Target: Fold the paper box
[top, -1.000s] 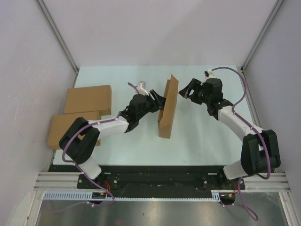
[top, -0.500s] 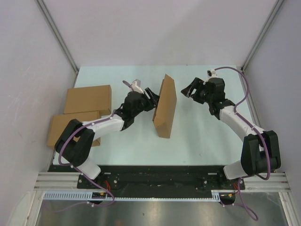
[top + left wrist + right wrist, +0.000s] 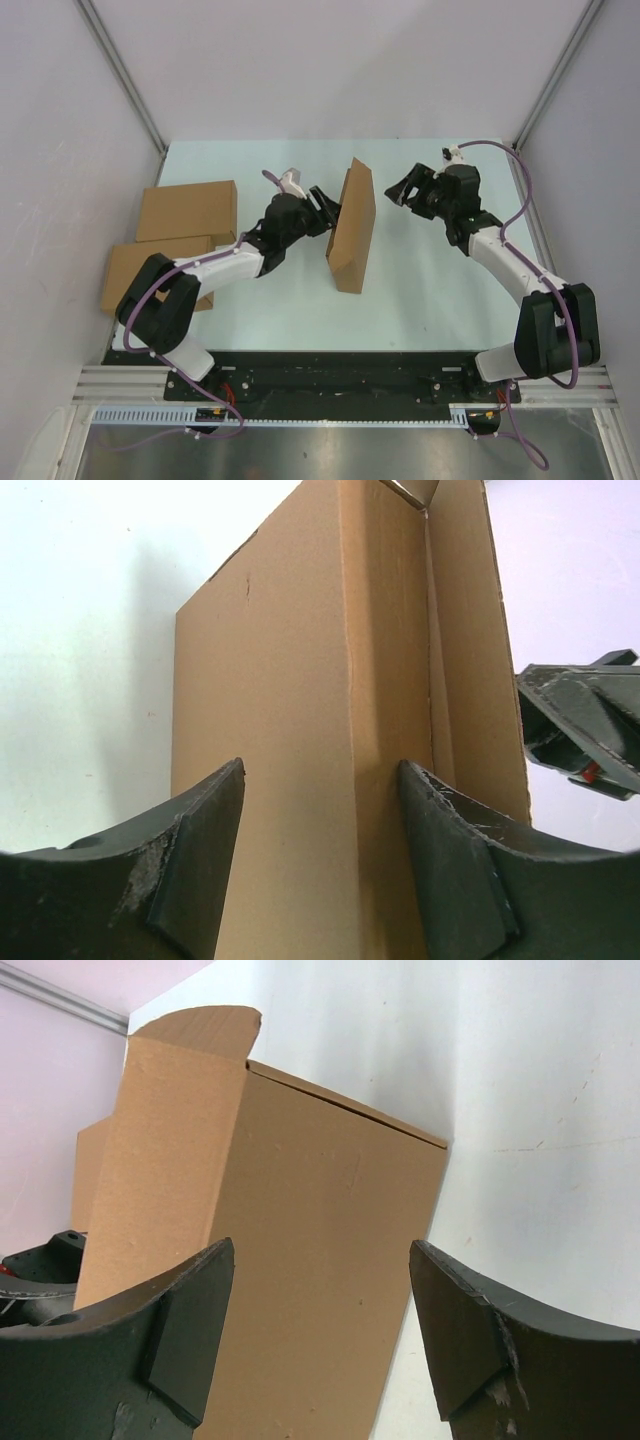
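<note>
Seen from above, the paper box (image 3: pixel 352 228) stands on edge near the middle of the table (image 3: pixel 430 290). The left gripper (image 3: pixel 325 203) is just beside its left face and the right gripper (image 3: pixel 403 190) is kept apart on its right. Two finished boxes (image 3: pixel 186 210) are seen at the table's left edge. In the left wrist view, the fingers (image 3: pixel 200 860) are spread wide with nothing clamped, and a folded corner of the box is framed between them. In the right wrist view, the fingers (image 3: pixel 190 1330) are likewise held wide and empty, and the box's broad face is seen beyond them.

Bright, even light; faint shadows. Top view sharp. Wrist views: fingers (image 3: pixel 190 880) soft, table (image 3: pixel 90 630) washed out.
</note>
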Controlling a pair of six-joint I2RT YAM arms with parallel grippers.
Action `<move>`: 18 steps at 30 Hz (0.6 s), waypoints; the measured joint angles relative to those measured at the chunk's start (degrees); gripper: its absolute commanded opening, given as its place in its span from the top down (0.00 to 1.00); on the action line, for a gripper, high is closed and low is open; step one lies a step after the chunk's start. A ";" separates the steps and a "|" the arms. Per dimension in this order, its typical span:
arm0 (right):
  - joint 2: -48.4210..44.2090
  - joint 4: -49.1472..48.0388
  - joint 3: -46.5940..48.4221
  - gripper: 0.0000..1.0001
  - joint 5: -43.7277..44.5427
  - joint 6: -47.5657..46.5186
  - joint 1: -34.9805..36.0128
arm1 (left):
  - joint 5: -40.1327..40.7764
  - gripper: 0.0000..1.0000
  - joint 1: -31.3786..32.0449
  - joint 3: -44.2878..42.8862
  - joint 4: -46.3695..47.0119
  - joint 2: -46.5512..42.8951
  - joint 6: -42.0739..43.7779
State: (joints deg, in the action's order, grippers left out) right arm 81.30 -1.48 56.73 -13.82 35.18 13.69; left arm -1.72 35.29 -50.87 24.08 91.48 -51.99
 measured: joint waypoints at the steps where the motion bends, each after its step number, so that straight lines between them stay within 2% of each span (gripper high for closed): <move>1: -0.26 -0.02 0.00 0.24 0.00 0.00 0.00 | 0.00 0.31 0.00 -0.22 -0.61 -0.13 0.09; 18: -0.63 0.46 0.00 0.24 0.00 -0.04 0.07 | 0.17 0.27 -0.24 -1.01 -7.82 -4.59 3.13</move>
State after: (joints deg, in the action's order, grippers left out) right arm 80.66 -1.02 56.73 -13.82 35.14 13.76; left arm -1.54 35.05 -51.88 16.25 86.89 -48.86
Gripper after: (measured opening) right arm 0.763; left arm 0.724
